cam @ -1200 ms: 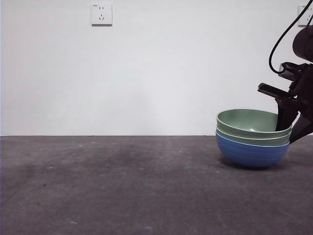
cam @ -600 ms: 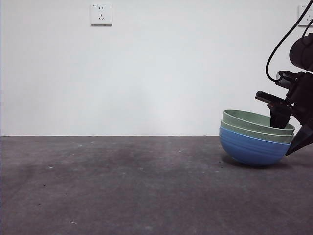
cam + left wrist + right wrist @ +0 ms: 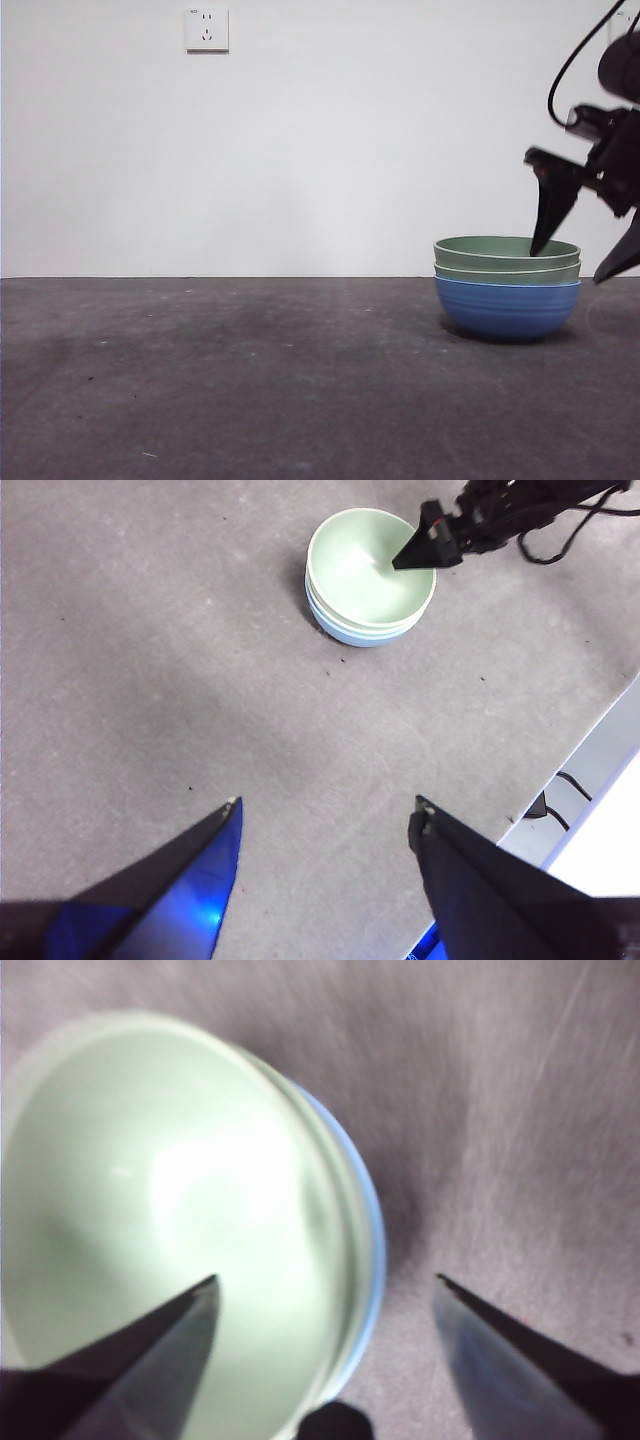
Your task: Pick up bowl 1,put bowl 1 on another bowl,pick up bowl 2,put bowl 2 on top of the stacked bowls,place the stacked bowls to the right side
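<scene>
The stacked bowls sit level on the table at the right: the blue bowl [image 3: 507, 308] at the bottom with two pale green bowls [image 3: 506, 256] nested in it. From the left wrist view the stack [image 3: 370, 572] lies far off. My right gripper [image 3: 585, 265] hangs open astride the stack's right rim, one jaw in the top bowl's hollow, the other outside the rim. The right wrist view shows the green bowl [image 3: 160, 1220] and the blue rim [image 3: 368, 1250] between its spread jaws, blurred. My left gripper [image 3: 325, 815] is open, high above bare table.
A white wall socket [image 3: 207, 29] is on the back wall. The table's edge [image 3: 590, 750] runs across the lower right of the left wrist view, with cables below it.
The right gripper has let go of the stack's rim and risen. The bowls, tilted half a second ago, have settled flat and sit slightly further left.
</scene>
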### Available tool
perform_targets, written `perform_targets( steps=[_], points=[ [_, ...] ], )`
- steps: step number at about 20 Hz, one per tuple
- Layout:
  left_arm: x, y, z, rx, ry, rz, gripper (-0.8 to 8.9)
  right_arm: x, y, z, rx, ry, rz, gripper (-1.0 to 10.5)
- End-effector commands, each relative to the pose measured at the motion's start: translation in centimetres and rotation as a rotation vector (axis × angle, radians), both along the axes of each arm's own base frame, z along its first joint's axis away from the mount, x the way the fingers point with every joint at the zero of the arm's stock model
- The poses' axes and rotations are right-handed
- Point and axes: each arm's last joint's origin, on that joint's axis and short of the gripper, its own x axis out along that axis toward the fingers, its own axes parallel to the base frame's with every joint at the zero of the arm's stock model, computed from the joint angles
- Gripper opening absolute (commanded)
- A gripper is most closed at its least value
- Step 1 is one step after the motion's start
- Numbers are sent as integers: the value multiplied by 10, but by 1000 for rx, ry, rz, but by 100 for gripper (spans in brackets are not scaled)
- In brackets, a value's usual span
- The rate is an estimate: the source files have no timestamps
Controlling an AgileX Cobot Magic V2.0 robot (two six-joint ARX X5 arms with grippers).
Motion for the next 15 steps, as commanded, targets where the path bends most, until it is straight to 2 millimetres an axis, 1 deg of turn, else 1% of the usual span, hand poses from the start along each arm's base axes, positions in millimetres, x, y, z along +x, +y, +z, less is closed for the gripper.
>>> perform_targets(
  steps=[1, 3, 5, 9, 12, 15],
  points=[
    [0, -1, 1, -1, -11, -10, 283, -9, 0, 12, -5, -28, 8, 386],
    [0, -1, 1, -1, -11, -10, 283, -21, 0, 31, -5, -54, 8, 386],
    [0, -1, 1, -1, -12, -11, 283, -41, 0, 52, -6, -64, 12, 384],
    [0, -1, 1, 1, -13, -13, 283, -96, 7, 89, -20, -56, 106, 380],
    [0, -1, 0, 1, -12, -13, 283, -135, 13, 108, -30, -59, 160, 378],
    [-1, 0, -1, 13, 4, -14, 283, -166, 16, 120, -33, -72, 198, 377]
  ],
)
